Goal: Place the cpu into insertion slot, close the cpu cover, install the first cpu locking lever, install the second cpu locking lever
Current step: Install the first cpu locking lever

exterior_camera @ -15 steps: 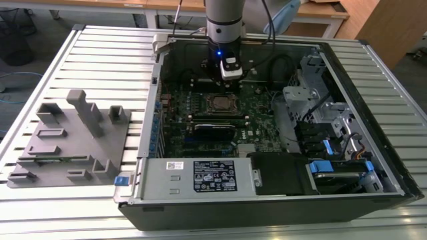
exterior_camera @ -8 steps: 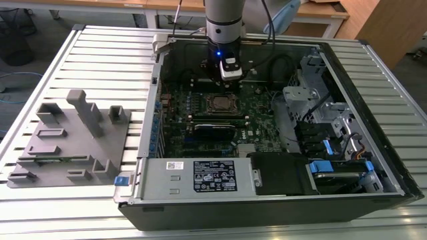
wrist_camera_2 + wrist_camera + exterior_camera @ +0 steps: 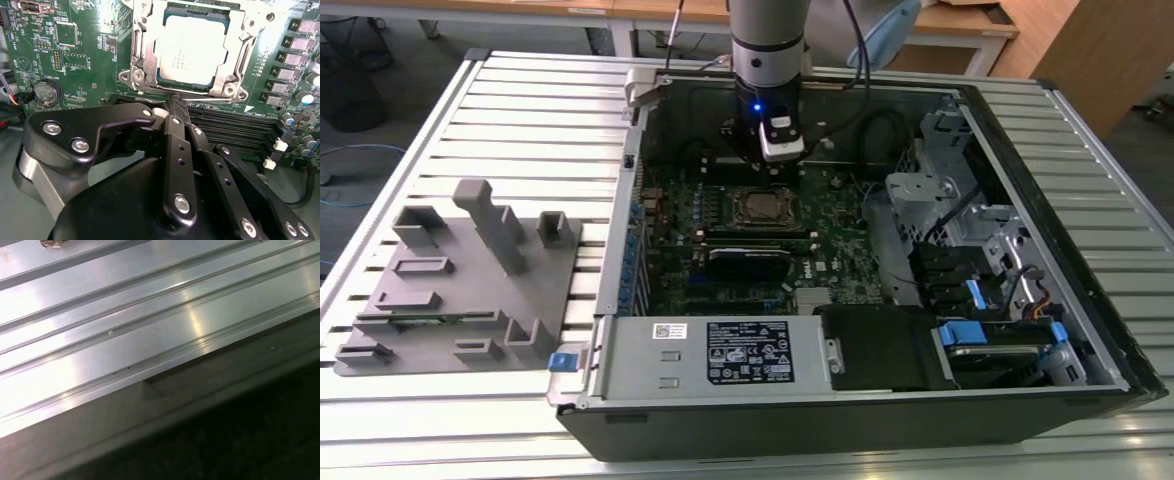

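The dull silver-grey chip (image 3: 192, 50) sits flat within the silvery cover (image 3: 141, 55). The gripper (image 3: 778, 152), at twelve o'clock from it in the exterior view, is clenched; it pinches nothing.

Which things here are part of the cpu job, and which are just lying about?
Job: cpu, cover, gripper.
Lying about: grey fixture, coin battery, memory slots, power supply.
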You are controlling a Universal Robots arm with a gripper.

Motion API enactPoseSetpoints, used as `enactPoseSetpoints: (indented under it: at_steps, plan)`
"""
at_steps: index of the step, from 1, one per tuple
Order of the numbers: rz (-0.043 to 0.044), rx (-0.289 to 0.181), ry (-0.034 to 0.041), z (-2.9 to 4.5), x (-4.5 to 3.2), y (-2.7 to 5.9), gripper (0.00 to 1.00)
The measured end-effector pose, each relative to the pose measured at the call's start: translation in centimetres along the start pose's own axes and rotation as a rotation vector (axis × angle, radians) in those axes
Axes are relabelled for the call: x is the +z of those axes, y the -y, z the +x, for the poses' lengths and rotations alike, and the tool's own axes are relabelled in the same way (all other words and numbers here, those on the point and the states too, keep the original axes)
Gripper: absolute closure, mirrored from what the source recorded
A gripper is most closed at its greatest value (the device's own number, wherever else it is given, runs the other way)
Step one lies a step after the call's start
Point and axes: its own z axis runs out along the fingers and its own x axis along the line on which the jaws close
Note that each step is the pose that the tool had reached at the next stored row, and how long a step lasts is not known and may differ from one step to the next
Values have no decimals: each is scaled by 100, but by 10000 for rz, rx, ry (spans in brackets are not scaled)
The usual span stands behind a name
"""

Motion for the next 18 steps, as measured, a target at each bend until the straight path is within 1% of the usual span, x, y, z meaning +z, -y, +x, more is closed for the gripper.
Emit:
enactPoseSetpoints:
  at_steps: [3, 8, 10, 14, 18]
  plan:
    - [-64, 7, -13, -1, 0, 4, 90]
    - [-72, -9, -17, -4, -1, 13, 90]
    - [-91, -23, -21, -5, -1, 15, 90]
    - [-157, -38, -39, -5, -1, 16, 90]
    - [-263, -46, -71, -7, 0, 18, 90]
